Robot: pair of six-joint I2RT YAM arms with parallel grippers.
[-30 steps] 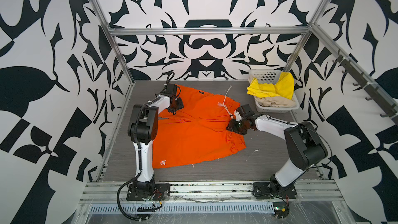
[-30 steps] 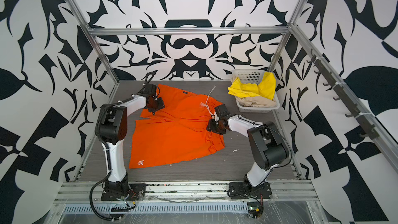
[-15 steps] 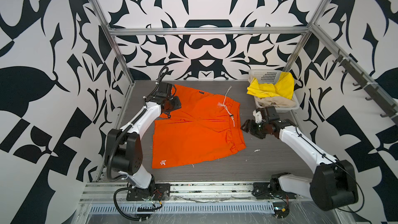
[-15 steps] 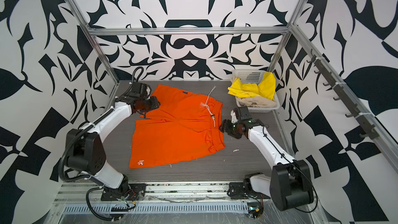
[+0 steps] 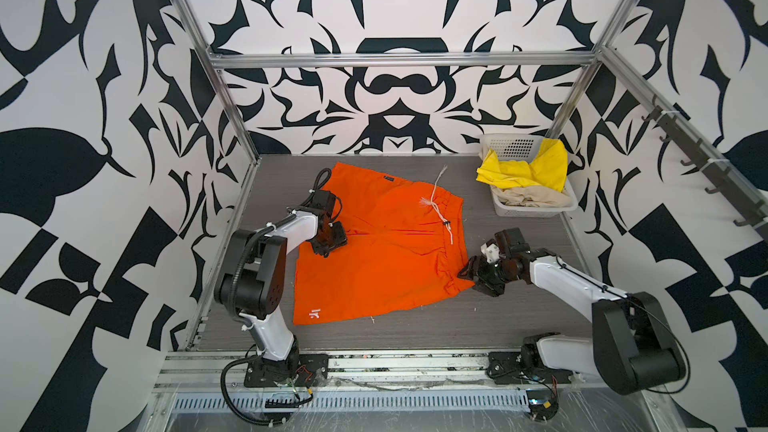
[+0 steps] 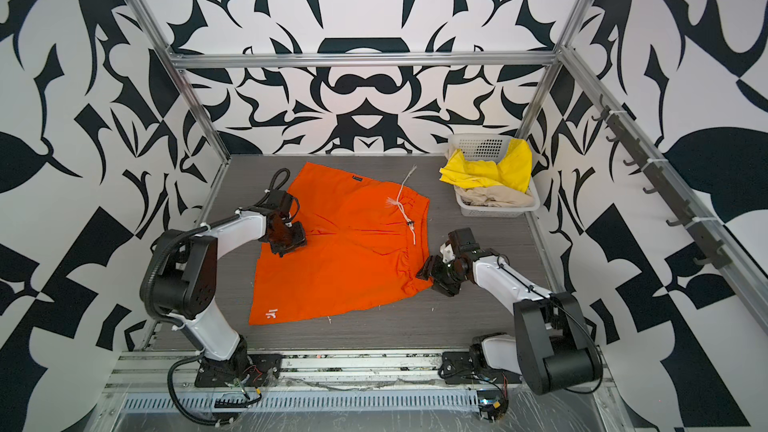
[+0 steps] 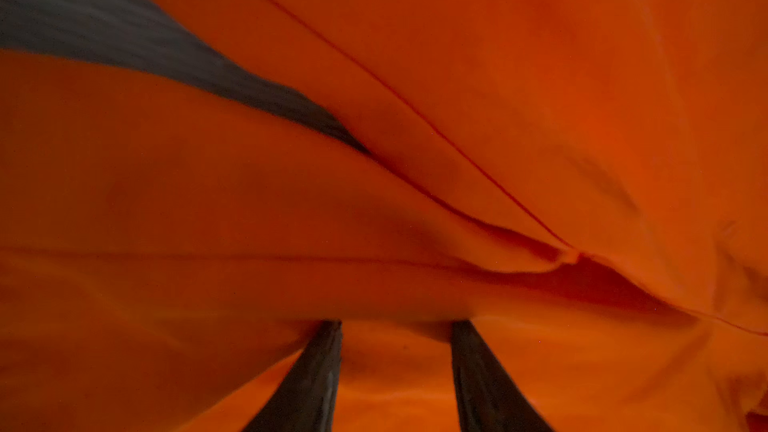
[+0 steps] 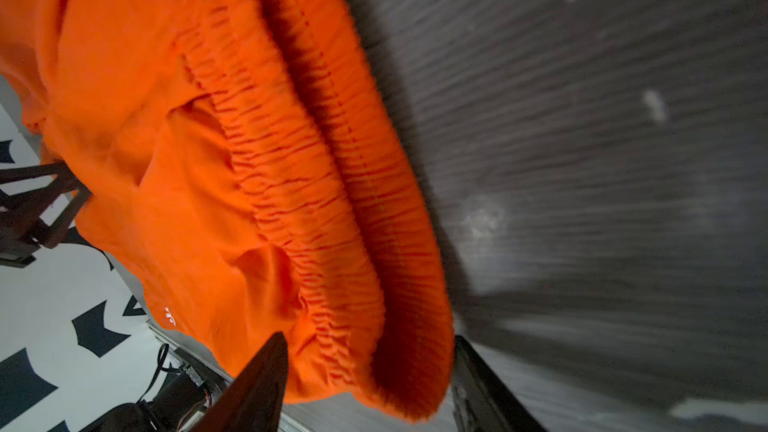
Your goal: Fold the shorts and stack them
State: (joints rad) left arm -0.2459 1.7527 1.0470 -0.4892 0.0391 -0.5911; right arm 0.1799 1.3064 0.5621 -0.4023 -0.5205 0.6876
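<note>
Arms (image 5: 291, 228) (image 5: 567, 282) reach low: left pincer (image 5: 326, 249) apart on orange shorts (image 5: 382, 268), right pincer (image 5: 471, 280) apart astride waistband (image 8: 316, 184).

We are looking into a robotics lab: a boxed test cell. An aluminium frame (image 5: 399, 61) edges it, and its walls (image 5: 104, 76) carry one bold black-and-white print. The floor of the cell is a grey table (image 5: 415, 334). At its near edge a metal rail (image 5: 399, 363) holds the bases of a left arm (image 5: 291, 226) and a right arm (image 5: 569, 280), both white and black, with loose cables (image 5: 232, 392) looping below. A bar of hooks (image 5: 711, 189) runs along the right wall. The only household things we find are orange shorts (image 5: 374, 251) on the table and a basket (image 5: 532, 211) of more cloth in the far right corner.
</note>
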